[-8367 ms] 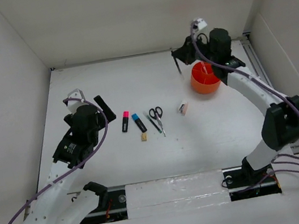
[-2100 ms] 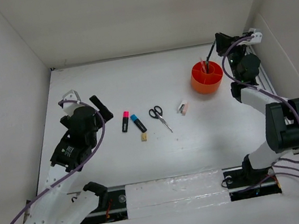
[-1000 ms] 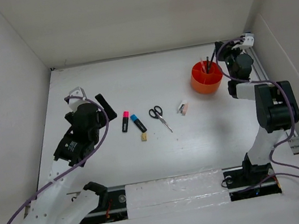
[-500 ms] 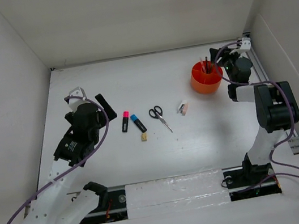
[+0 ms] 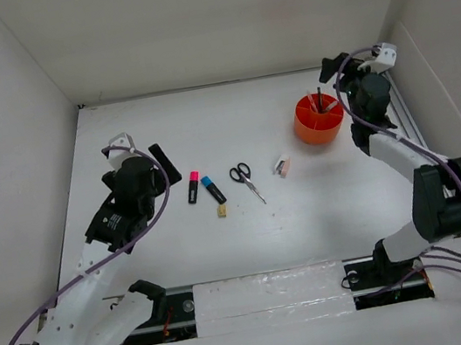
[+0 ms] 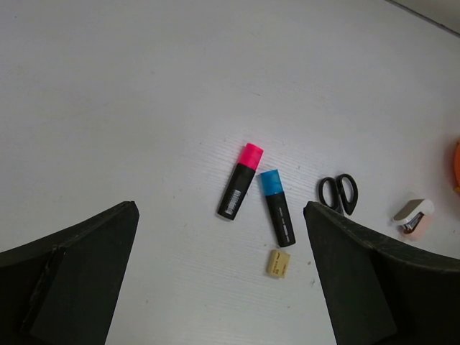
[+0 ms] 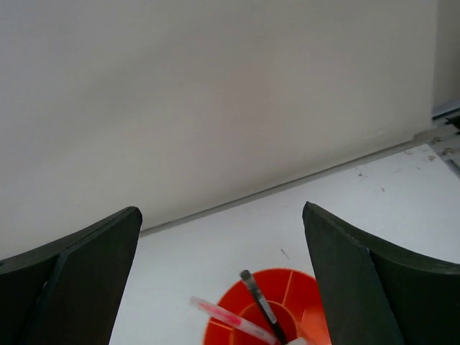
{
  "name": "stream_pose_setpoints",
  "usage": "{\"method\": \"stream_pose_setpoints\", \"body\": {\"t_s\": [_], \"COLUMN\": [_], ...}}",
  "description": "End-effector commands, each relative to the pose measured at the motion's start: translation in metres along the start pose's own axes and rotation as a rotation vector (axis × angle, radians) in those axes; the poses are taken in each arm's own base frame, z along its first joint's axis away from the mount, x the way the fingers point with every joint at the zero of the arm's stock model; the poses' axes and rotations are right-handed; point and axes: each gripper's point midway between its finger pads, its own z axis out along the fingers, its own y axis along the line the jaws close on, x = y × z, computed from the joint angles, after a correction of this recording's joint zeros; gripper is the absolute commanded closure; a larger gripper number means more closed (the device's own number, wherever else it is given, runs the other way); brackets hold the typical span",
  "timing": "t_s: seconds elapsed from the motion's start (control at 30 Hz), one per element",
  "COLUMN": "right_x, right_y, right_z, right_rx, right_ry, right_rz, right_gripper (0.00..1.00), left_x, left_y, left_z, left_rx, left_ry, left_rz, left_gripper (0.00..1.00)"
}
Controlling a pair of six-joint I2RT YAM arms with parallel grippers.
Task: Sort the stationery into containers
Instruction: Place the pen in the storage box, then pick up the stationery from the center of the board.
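Print on the pink-capped highlighter (image 6: 240,181) was only a pale patch near its black tail, too small for me to read. It lay just beside the blue-capped highlighter (image 6: 276,217), with a yellowish eraser (image 6: 277,264) and black-handled scissors (image 6: 338,194) near. My left claw (image 6: 219,210) hung above them, fingers wide apart. My right claw (image 7: 221,210), also spread and empty, looked down on the round orange organiser (image 7: 298,277), where a black pen (image 7: 262,305) and a pink pen (image 7: 223,316) leaned among its dividers.
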Motion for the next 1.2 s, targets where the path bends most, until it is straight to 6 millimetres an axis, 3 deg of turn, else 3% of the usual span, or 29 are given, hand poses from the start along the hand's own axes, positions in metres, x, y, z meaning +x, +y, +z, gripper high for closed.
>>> {"method": "stream_pose_setpoints", "body": {"t_s": [0.0,0.03,0.1,0.13,0.17,0.2,0.23,0.27,0.3,0.33,0.4,0.47,0.53,0.57,0.77,0.83,0.87,0.93,0.97,1.1,1.17], "right_x": [-0.032,-0.044,-0.054,-0.040,-0.054,-0.047,-0.039,-0.024,-0.033,-0.019,-0.034,-0.029,-0.027,-0.013,-0.009,-0.003,-0.003,0.004,0.009,0.026,0.029], "right_y": [0.003,0.045,0.071,0.110,0.129,0.143,0.176,0.176,0.182,0.184,0.182,0.182,0.179,0.167,0.162,0.165,0.166,0.168,0.169,0.168,0.168], "right_z": [-0.015,-0.020,-0.046,-0.066,-0.085,-0.099,-0.116,-0.127,-0.143,-0.155,-0.168,-0.178,-0.183,-0.187,-0.230,-0.244,-0.250,-0.257,-0.260,-0.270,-0.273], "right_rx": [0.297,0.257,0.270,0.159,0.082,0.010,-0.179,-0.230,-0.298,-0.363,-0.387,-0.403,-0.383,-0.317,-0.302,-0.352,-0.375,-0.403,-0.411,-0.431,-0.436], "right_ry": [0.051,0.050,0.049,0.090,0.081,0.124,0.178,0.217,0.205,0.208,0.159,0.198,0.253,0.313,0.389,0.438,0.443,0.467,0.478,0.530,0.542], "right_rz": [-0.041,-0.052,-0.135,-0.153,-0.140,-0.147,-0.130,-0.140,-0.104,-0.080,-0.008,0.059,0.069,0.025,-0.012,-0.008,-0.003,0.004,-0.001,-0.027,-0.034], "right_gripper": [0.00,0.00,0.00,0.00,0.00,0.00,0.00,0.00,0.00,0.00,0.00,0.00,0.00,0.00,0.00,0.00,0.00,0.00,0.00,0.00,0.00], "left_x": [-0.004,0.000,0.010,0.015,0.017,0.019,0.021,0.027,0.027,0.035,0.048,0.065,0.103,0.114,0.149,0.167,0.185,0.196,0.215,0.233,0.239], "left_y": [-0.007,-0.009,-0.014,-0.015,-0.017,-0.021,-0.023,-0.025,-0.029,-0.035,-0.042,-0.054,-0.050,-0.047,-0.042,-0.043,-0.036,-0.044,-0.046,-0.074,-0.079], "left_z": [0.005,0.007,0.013,0.017,0.016,0.018,0.017,0.018,0.018,0.019,0.021,0.021,0.031,0.034,0.046,0.048,0.050,0.056,0.054,0.055,0.056], "left_rx": [0.014,0.020,0.033,0.032,0.043,0.062,0.075,0.091,0.114,0.150,0.183,0.213,0.171,0.148,0.089,0.114,0.088,0.108,0.090,0.037,0.005], "left_ry": [0.000,0.016,0.062,0.081,0.089,0.103,0.111,0.126,0.131,0.163,0.219,0.283,0.416,0.462,0.524,0.567,0.605,0.604,0.641,0.619,0.620], "left_rz": [0.005,0.022,0.051,0.059,0.059,0.071,0.071,0.086,0.081,0.094,0.104,0.102,0.139,0.137,0.017,0.003,0.012,0.028,0.070,0.173,0.195], "left_gripper": [0.00,0.00,0.00,0.00,0.00,0.00,0.00,0.00,0.00,0.00,0.00,0.00,0.00,0.00,0.00,0.00,0.00,0.00,0.00,0.00,0.00]}}
